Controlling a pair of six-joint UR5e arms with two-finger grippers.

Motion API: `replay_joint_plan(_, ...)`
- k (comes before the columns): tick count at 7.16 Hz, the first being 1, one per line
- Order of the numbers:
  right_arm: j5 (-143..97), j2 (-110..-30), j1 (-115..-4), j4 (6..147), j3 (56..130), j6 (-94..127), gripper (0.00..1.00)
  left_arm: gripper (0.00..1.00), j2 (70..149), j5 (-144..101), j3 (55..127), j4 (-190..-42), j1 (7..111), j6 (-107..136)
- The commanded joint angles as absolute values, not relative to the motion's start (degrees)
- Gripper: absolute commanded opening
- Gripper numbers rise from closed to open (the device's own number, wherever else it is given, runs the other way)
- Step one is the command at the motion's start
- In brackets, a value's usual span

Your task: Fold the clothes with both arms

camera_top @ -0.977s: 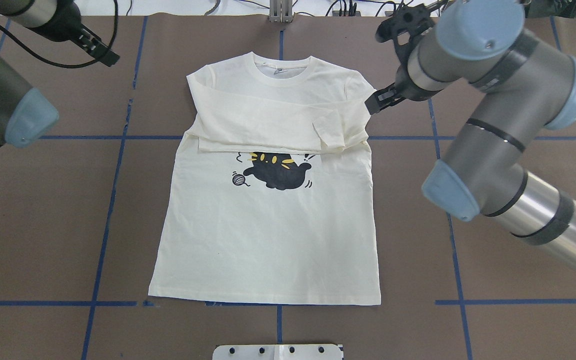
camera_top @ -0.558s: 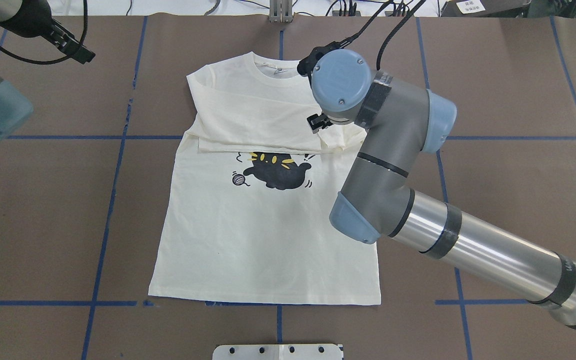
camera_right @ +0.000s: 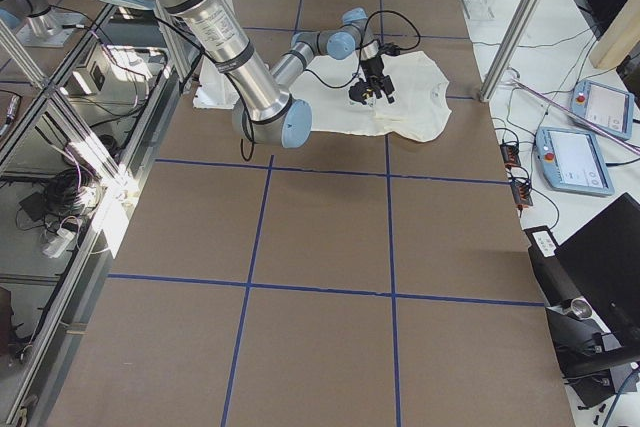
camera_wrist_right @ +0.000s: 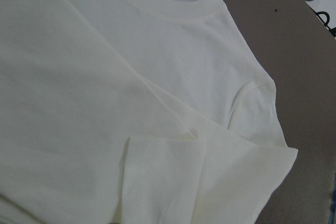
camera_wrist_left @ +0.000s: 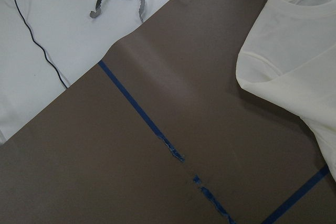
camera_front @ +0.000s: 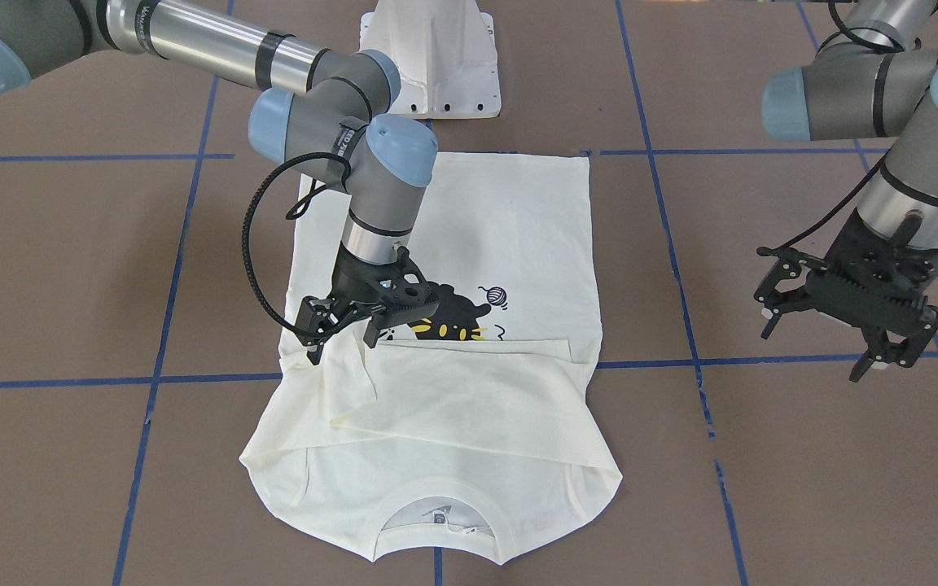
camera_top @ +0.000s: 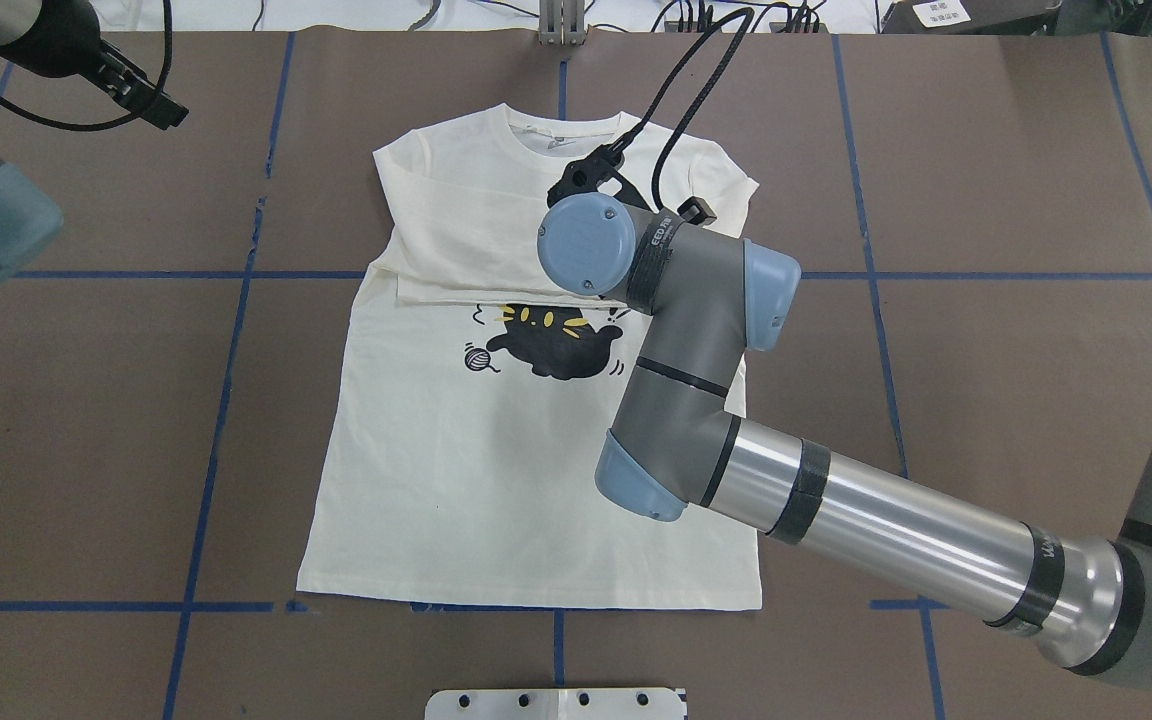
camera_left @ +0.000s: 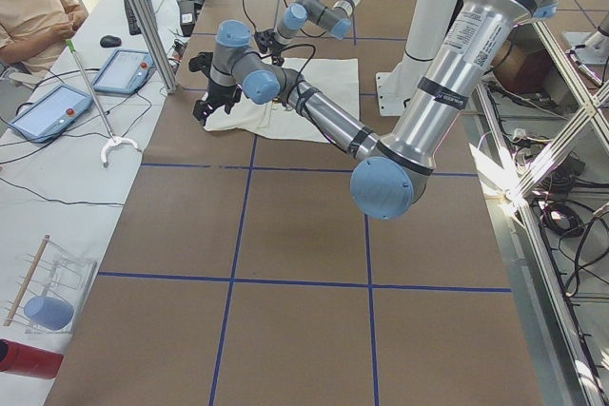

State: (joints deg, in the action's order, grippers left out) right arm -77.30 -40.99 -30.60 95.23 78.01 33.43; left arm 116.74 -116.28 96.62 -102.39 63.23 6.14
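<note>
**Operator:** Position of the T-shirt (camera_front: 510,228)?

**Technician:** It lies flat on the table (camera_front: 70,268), directly in front of the pedestal base (camera_front: 430,57). The hem is the edge nearest the base and the collar is the farthest. The printed side faces up. Both sleeves (camera_front: 453,399) are folded across the chest, on the far side of the cat print (camera_front: 457,313) from the base.

**Operator:** Right gripper (camera_front: 341,346) status?

**Technician:** It points down over the shirt, just beyond the cat print as seen from the base and on the base's right-hand side. The jaws are spread. The fingertips sit at the end of the folded sleeve, and no cloth is clamped between them. The tips are above the fabric, not touching it.

**Operator:** Left gripper (camera_front: 811,355) status?

**Technician:** It is well out to the base's left, above bare table and clear of the shirt. The jaws are wide apart and hold nothing.
</note>
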Motion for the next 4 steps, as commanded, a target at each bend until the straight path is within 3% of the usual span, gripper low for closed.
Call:
replay_joint_plan(1,-76.38,-40.78,-29.80,95.19,76.64,31.99,0.92,1.00,116.46,-116.28,96.68,-102.39,63.19,6.15)
replay_joint_plan(4,-76.29,-40.96,-29.27,95.19,75.07,30.86,0.91,1.00,116.37,-116.28,96.77,-102.48,63.11,7.47)
